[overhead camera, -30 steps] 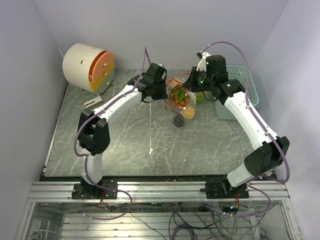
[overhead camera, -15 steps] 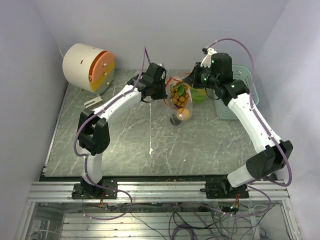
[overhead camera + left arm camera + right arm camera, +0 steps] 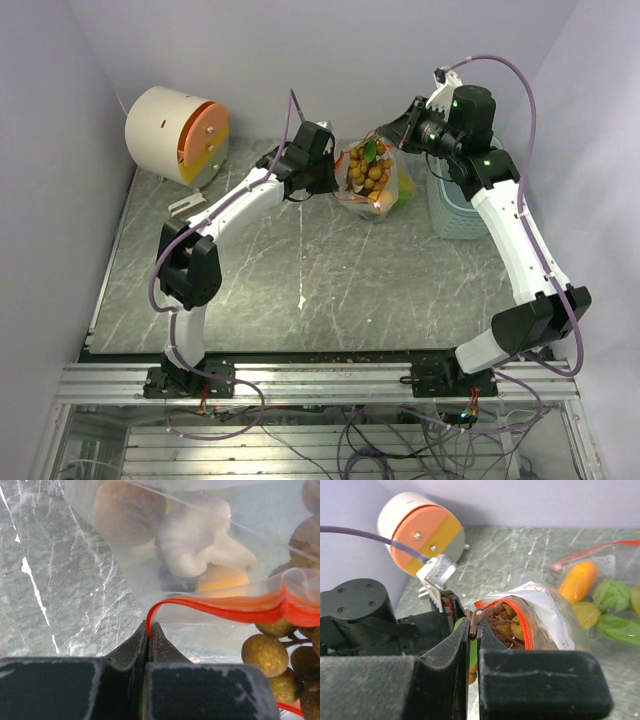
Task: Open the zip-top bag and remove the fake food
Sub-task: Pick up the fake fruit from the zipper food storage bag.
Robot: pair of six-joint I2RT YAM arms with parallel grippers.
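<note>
Bag-opening stage, 2 arms. Zip-top bag (image 3: 372,190) hangs between both grippers near the far edge of the table (image 3: 300,270), right of its middle and just beside the basket (image 3: 455,215) in the far right corner. Left gripper (image 3: 149,630) is clenched on the end of the red zip strip (image 3: 225,607). Right gripper (image 3: 473,625) is clenched on the brown stem of the bunch of tan balls. Grips of this kind let the left arm hold the bag while the right draws the bunch out; seen from the right wrist, the mouth gapes. Fake food (image 3: 367,172) lies inside, tan balls and mushroom-like lumps crowded against the film. Holding the mouth uppermost probably keeps them from spilling. Judged stage: opening largely done, removal begun.
</note>
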